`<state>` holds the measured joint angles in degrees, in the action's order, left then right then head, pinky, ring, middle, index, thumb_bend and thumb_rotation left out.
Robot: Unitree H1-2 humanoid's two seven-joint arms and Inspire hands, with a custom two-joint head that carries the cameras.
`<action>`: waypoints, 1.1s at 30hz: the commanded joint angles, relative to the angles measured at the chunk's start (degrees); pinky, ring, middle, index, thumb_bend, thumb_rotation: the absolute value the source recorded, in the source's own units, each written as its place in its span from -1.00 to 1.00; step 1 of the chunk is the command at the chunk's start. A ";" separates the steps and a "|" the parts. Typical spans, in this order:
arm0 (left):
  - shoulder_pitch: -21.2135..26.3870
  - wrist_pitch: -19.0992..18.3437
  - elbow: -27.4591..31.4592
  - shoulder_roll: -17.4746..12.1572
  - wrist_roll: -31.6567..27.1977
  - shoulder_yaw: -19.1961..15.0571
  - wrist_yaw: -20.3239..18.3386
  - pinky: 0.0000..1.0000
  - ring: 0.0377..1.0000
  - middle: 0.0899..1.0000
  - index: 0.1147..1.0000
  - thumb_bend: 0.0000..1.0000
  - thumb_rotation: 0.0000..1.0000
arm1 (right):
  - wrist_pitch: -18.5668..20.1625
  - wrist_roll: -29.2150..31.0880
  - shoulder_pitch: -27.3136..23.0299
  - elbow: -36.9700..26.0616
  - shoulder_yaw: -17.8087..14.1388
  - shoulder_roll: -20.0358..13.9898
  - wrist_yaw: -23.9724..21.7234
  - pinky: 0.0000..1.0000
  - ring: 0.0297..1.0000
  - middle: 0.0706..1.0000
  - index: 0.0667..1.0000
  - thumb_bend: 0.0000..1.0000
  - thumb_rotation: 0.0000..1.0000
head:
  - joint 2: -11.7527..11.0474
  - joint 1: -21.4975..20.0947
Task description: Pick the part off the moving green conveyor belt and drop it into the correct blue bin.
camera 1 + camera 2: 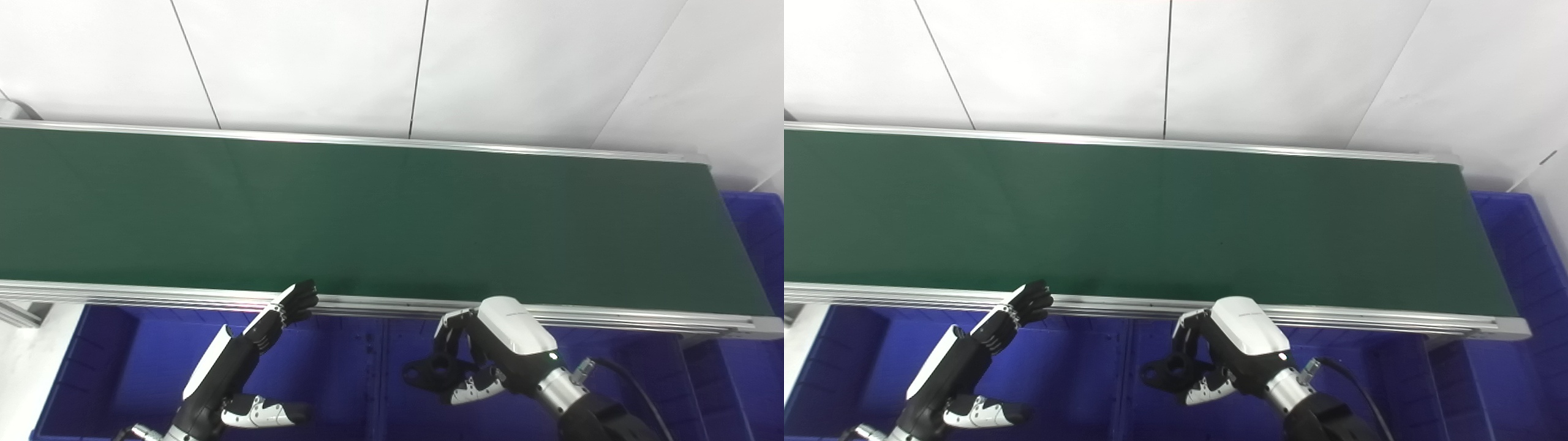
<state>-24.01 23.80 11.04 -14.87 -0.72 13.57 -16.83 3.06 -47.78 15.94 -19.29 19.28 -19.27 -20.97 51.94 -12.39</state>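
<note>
The green conveyor belt runs across the view and carries nothing. My right hand is below the belt's near rail, over a blue bin, and is shut on a black part with a round hole. The part sticks out to the left of the fingers. My left hand is open and empty, with fingers stretched up toward the belt's near rail and thumb out to the right, over another blue bin.
An aluminium rail edges the belt's near side. Another blue bin stands past the belt's right end. A white wall rises behind the belt. A black cable trails from my right wrist.
</note>
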 commanded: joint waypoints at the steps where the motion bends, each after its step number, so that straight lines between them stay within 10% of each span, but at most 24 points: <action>1: 0.08 0.38 1.63 -0.11 -0.46 -0.49 0.27 0.75 0.80 0.84 0.84 0.71 0.04 | 0.68 -1.79 -1.98 0.29 0.61 -0.40 -0.69 -0.64 -0.52 -0.14 -0.09 0.05 -1.00 | -0.09 0.00; 8: 0.49 1.23 0.45 0.01 -0.83 -0.73 0.26 0.75 0.80 0.84 0.84 0.69 0.01 | 3.36 -10.54 -5.11 4.13 4.42 -0.39 -5.85 -0.37 -0.22 -0.11 -0.08 0.05 -1.00 | -0.58 -0.27; 9: 0.51 1.22 0.34 0.06 -0.92 -0.77 0.27 0.75 0.80 0.84 0.84 0.69 0.01 | 3.25 -11.71 -5.34 3.87 5.09 -0.71 -6.67 -0.11 0.03 0.13 -0.08 0.03 -0.83 | -0.65 -0.30; 10: 0.52 1.18 0.33 0.06 -0.94 -0.78 0.23 0.75 0.80 0.84 0.84 0.69 0.00 | 3.45 -13.12 -5.57 3.43 5.77 -1.02 -7.94 0.33 0.38 0.42 0.41 0.08 -0.47 | -0.65 -0.30; 18: 0.45 0.82 0.57 -0.10 -0.62 -0.84 0.18 0.76 0.81 0.85 0.84 0.70 -0.01 | 3.65 -22.81 -5.01 -1.05 8.01 -1.80 -13.79 0.96 0.77 0.71 0.67 0.13 0.20 | -0.84 0.15; 24: 0.44 1.28 0.18 -0.21 -0.55 -0.97 0.16 0.77 0.81 0.85 0.84 0.71 0.01 | 3.96 -18.58 0.98 -9.11 4.03 0.89 -9.95 0.95 0.77 0.70 0.67 0.20 0.07 | -1.05 0.03; 30: 0.25 0.44 0.19 -0.07 0.08 -0.76 0.09 0.81 0.84 0.88 0.86 0.70 -0.02 | -0.06 3.00 10.61 -13.90 -3.30 6.92 3.55 0.48 0.56 0.58 0.58 0.32 -0.32 | -1.95 1.76; 33: 0.14 0.25 -0.20 0.20 0.45 -0.68 0.28 0.84 0.86 0.88 0.86 0.72 -0.03 | -10.45 11.97 14.47 -10.54 -4.71 8.16 13.36 0.32 0.49 0.56 0.58 0.28 -0.45 | -2.57 3.27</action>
<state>-23.72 23.70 10.20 -14.76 -0.70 13.09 -16.84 0.97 -40.72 29.05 -30.43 14.89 -11.37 -13.52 49.66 -9.76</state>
